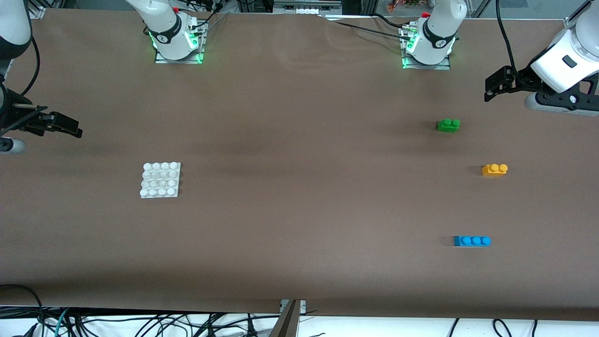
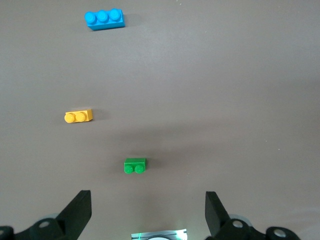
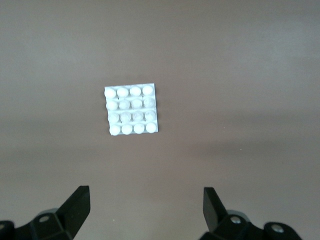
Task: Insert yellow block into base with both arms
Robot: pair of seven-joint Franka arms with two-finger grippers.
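Reach is what the coming move is turning on: the yellow block (image 1: 494,169) is lying toward the left arm's end of the tabletop, while the base (image 1: 160,180) is sitting well apart from it, toward the right arm's end. The left gripper (image 1: 497,84) is hanging with its jaws spread wide and holding nothing, over bare tabletop near that end, so it looks like the arm better placed for the block. The block's long axis is running along the table's length, its two studs side by side. It is lying between the green brick (image 1: 448,125), which is farther from the front camera, and the blue brick (image 1: 472,240), which is nearer. The right gripper (image 1: 58,124) is moving over its own end, jaws likewise spread and empty, with the base closer to the front camera than it.
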